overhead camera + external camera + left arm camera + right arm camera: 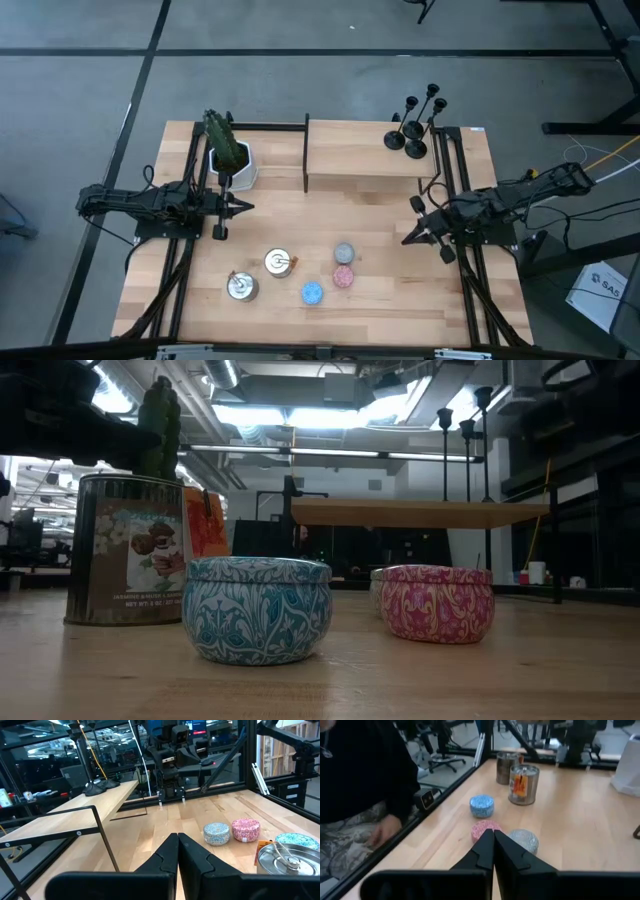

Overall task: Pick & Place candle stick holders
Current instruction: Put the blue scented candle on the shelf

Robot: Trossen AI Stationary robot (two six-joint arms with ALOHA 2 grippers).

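Note:
Three black candle stick holders (413,128) stand upright on their round bases at the far right corner of a raised wooden shelf (362,150). Their stems show in the low view (466,455), and two bases show in the left wrist view (95,786). My left gripper (247,207) is shut and empty at the table's left, pointing right. My right gripper (408,239) is shut and empty at the table's right, pointing left and toward the near edge, above the table in front of the shelf.
Two silver tins (278,262) (241,286) and small blue (312,293), pink (343,276) and grey (344,252) round candles sit on the near half of the table. A potted cactus (228,150) stands at far left. A person (365,785) is at the near edge.

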